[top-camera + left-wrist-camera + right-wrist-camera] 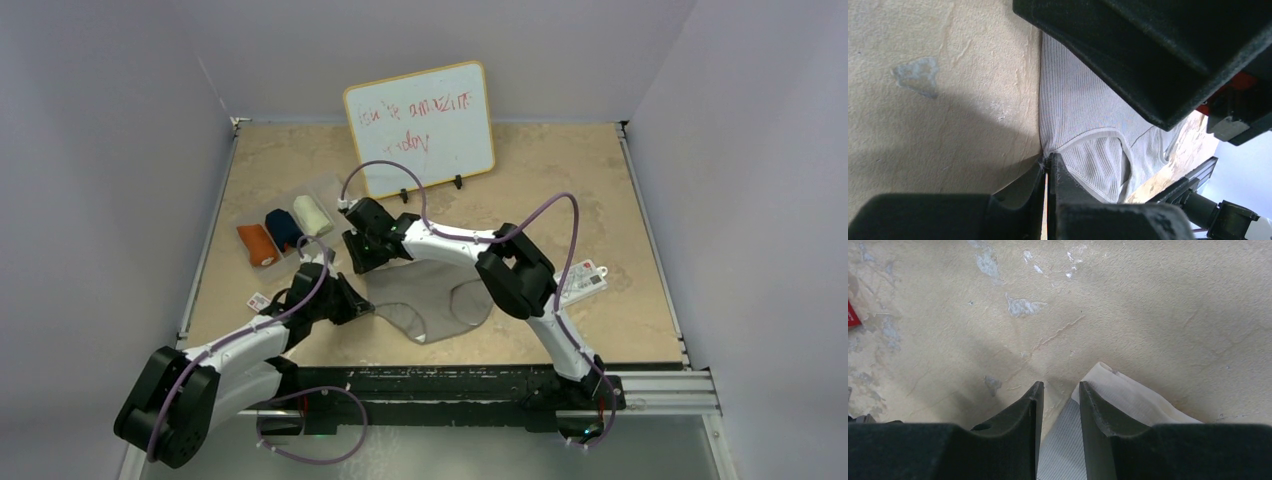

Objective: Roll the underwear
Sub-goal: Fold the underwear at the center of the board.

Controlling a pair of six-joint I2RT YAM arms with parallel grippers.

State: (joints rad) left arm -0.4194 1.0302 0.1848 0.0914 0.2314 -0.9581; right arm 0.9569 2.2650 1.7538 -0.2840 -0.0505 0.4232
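Note:
The grey underwear (430,295) with a beige waistband lies flat mid-table. My left gripper (352,300) is shut on its near left corner; in the left wrist view the closed jaws (1050,160) pinch the edge of the ribbed grey cloth (1083,110). My right gripper (356,254) is at the far left corner. In the right wrist view it (1060,386) stands slightly open, with grey cloth (1063,450) between the fingers and the beige waistband (1133,400) just right of them. The orange (258,245), navy (283,229) and cream (312,214) underwear sit as rolls in a row at the left.
A whiteboard (420,128) stands at the back centre. A white printed card (583,281) lies at the right by the right arm, and a smaller one (258,300) lies at the left by the left arm. The table's metal rail (660,385) runs along the near edge.

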